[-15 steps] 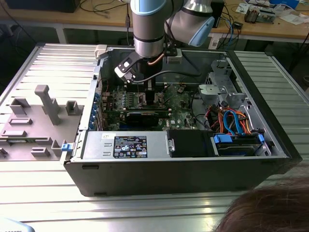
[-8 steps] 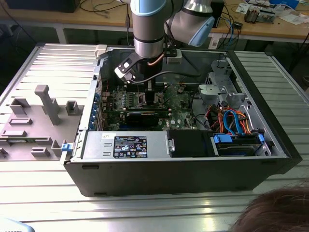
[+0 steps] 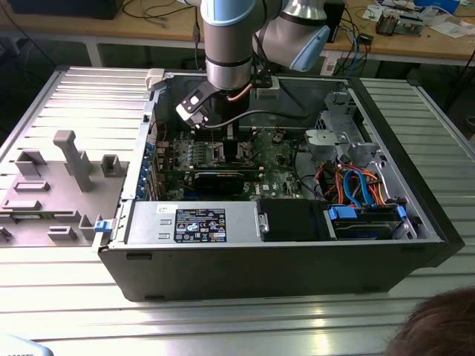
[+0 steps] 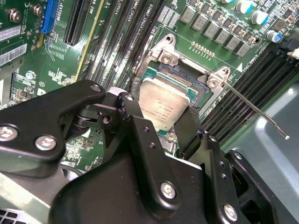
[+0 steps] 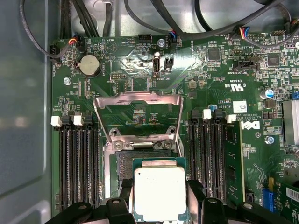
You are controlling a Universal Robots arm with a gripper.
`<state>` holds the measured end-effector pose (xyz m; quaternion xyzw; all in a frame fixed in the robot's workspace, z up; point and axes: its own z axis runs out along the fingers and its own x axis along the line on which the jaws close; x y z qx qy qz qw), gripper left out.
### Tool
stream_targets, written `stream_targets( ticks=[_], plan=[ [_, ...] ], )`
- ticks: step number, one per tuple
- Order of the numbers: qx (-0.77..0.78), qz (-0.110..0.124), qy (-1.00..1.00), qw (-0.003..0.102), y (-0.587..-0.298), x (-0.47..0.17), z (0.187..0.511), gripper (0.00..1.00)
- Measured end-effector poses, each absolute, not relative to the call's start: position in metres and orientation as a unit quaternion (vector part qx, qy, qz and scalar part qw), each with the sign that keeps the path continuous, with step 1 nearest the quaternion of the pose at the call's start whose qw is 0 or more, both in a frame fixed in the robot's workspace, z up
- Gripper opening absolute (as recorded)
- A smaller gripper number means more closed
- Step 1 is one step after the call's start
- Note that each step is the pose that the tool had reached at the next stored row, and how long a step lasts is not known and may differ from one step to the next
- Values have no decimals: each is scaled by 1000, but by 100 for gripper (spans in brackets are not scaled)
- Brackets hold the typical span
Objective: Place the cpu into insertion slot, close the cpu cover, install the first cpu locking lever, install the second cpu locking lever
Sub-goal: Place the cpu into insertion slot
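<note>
Black steel walls of the open computer case box in the work, so you have little room to swing. Your arm comes straight down into the case from above, wrist vertical, its cable looping off toward the exterior view's right. Beneath it lies the green circuit board, with long memory slots running along both sides of the socket.

Your gripper is closed to the chip's width, 1 jaw on each of 2 opposite edges, nothing else in its grasp. The cpu cover stands swung up and back, leaving the way clear. The insertion slot shows its dark pin field just beyond the chip, so the 2 look partly overlapped, not yet squared up.

The cpu sits flat between the jaws, metal top up, just over the near part of the slot; whether it touches the pins you cannot tell. To do this step well, I judge you should keep it level, match its corners to the socket rim, and let it settle without pressing. 1 thin locking lever juts free off a corner of the socket.
</note>
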<state>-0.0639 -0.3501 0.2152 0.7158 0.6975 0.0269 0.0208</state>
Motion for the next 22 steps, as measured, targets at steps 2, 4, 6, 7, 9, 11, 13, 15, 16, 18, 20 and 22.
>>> stream_targets(
  ticks=[2,4,6,7,9,11,13,15,16,18,20,22],
  plan=[
    [716,27,698,21,-350,-64,214,55],
    [716,27,698,21,-350,-64,214,55],
    [716,27,698,21,-350,-64,213,55],
    [716,27,698,21,-350,-64,213,55],
    [716,27,698,21,-350,-64,212,55],
    [716,27,698,21,-350,-64,212,55],
    [716,27,698,21,-350,-64,212,55],
    [716,27,698,21,-350,-64,212,55],
    [716,27,697,21,-350,-64,212,55],
    [716,27,697,21,-350,-64,212,55],
    [716,27,698,21,-349,-64,211,55],
    [716,26,698,21,-343,-64,212,55]
  ],
)
